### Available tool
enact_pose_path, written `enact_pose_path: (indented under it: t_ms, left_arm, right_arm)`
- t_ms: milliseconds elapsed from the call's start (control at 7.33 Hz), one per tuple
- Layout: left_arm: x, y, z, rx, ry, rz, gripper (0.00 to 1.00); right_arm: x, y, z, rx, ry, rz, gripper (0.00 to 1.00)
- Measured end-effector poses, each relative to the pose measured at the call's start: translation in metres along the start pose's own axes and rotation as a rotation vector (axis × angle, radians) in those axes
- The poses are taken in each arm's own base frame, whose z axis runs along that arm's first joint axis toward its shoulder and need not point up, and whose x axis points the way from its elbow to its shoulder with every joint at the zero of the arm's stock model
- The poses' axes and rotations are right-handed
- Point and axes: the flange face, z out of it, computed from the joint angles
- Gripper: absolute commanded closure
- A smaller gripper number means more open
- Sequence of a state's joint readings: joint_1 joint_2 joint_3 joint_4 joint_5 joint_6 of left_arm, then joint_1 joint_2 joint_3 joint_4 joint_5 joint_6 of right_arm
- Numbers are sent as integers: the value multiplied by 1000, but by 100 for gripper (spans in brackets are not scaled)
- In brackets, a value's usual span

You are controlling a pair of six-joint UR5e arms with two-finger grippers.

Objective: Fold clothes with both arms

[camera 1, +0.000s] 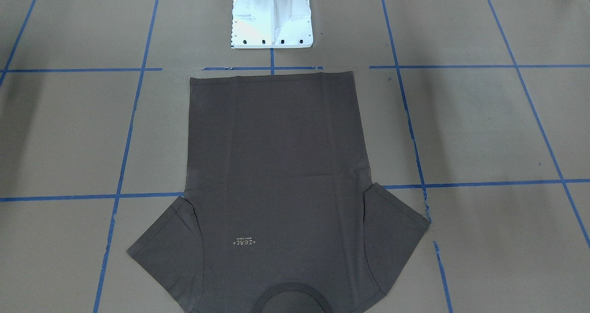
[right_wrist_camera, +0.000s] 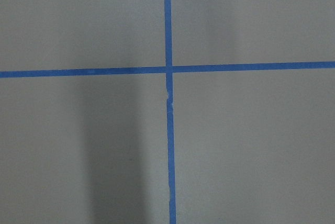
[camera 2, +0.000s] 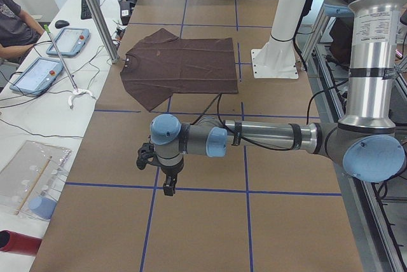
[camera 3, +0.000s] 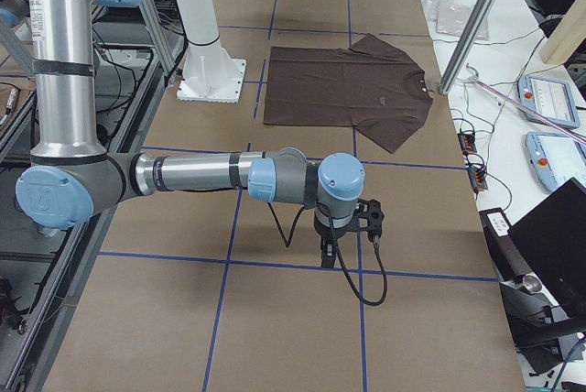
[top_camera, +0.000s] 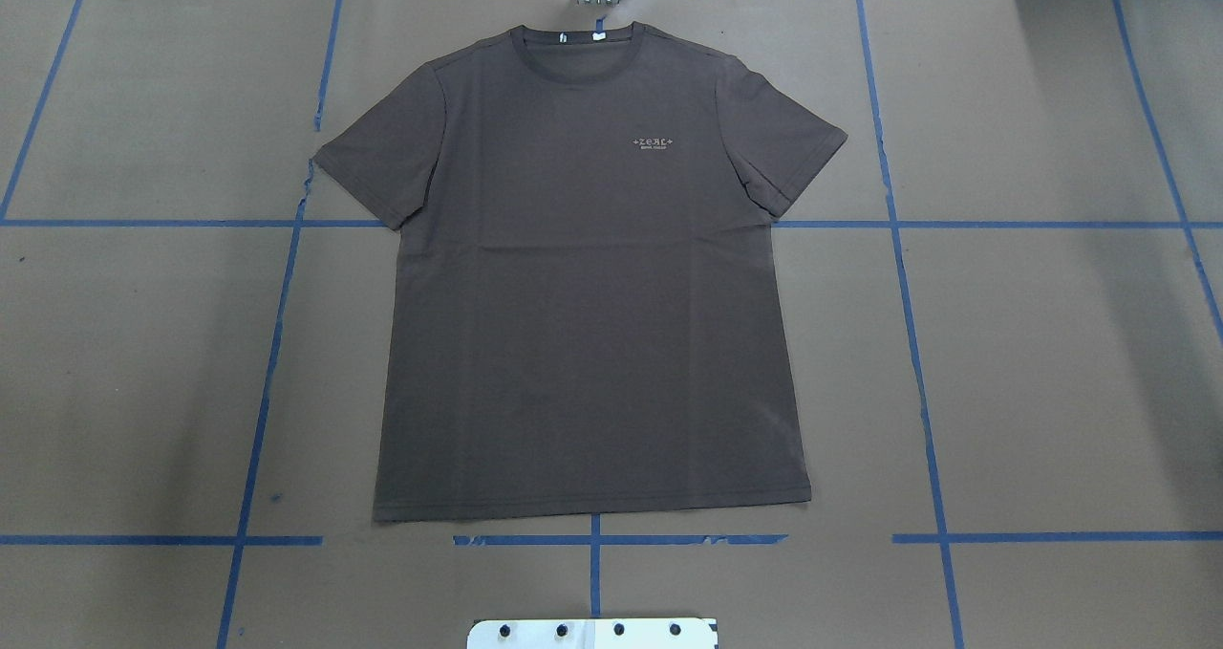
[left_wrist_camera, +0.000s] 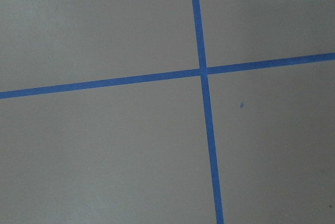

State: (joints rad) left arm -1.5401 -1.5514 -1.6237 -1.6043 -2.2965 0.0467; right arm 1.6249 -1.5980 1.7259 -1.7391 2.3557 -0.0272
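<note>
Shirt: T-shirt point(top_camera: 583, 295) flat on tabletop point(top_camera: 1051, 343), hem just beside pedestal point(camera 1: 272, 15).
Pincers: left pincer point(camera 2: 160, 171), right pincer point(camera 3: 346, 225) well apart from pedestal; wide/narrow, can't tell.
Risk: thin cloth; uneven L/R grabs could skew fold.

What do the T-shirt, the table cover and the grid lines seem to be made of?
T-shirt: thin knit fabric, likely cotton, matte; it lies limp, with stitched hems.
Table cover: brown paper or card, matte; surface looks continuous.
Grid lines: probably blue adhesive tape; strips are ragged and broken in places.
</note>
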Motion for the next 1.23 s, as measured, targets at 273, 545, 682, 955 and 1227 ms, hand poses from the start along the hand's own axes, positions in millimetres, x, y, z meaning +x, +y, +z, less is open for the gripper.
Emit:
enact_pose_path:
  t_ms: [273,545,682,955,1227]
  left_arm:
    - [0,-1,-1,1,0,1,0]
    - [9,-12,-11,21,-3,15,0]
    - [21,-32,-26,51,-4,34,0]
    - [52,-72,-57,151,18,127,0]
    - [65,-90,-65,268,37,211,0]
  right_arm:
    - [-2,1,1,-6,4,0,0]
    - [-20,-9,6,-12,-16,-24,0]
    - [-48,-26,8,-4,-51,-80,0]
    - [-133,-84,14,58,-118,-224,0]
    - [-244,-143,47,81,-156,-260,0]
